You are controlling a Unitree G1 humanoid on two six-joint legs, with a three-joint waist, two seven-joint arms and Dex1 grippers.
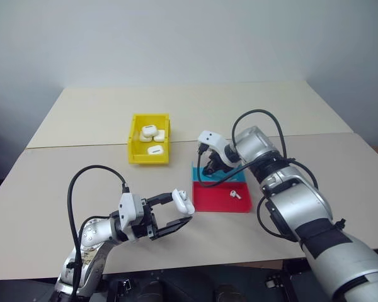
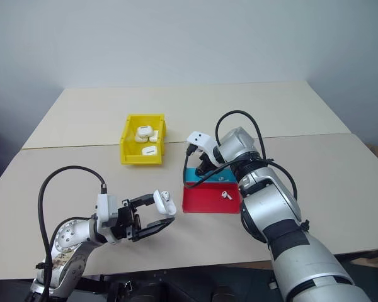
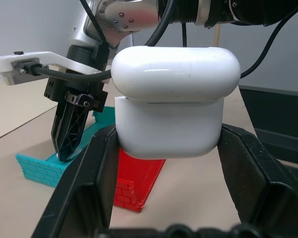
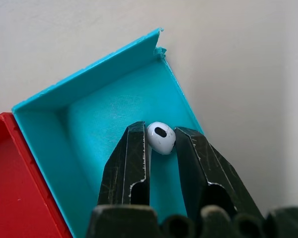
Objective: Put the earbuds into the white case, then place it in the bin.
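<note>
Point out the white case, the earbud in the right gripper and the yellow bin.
white case (image 3: 175, 106): left wrist view, front of its body under the lid.
earbud (image 4: 161, 137): right wrist view, rounded head between the fingers.
yellow bin (image 1: 148, 158): left eye view, near wall.

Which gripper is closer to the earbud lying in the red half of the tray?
Right. The right gripper is down in the teal half next to the earbud in the red half; the left gripper holds the white case off to the side.
</note>
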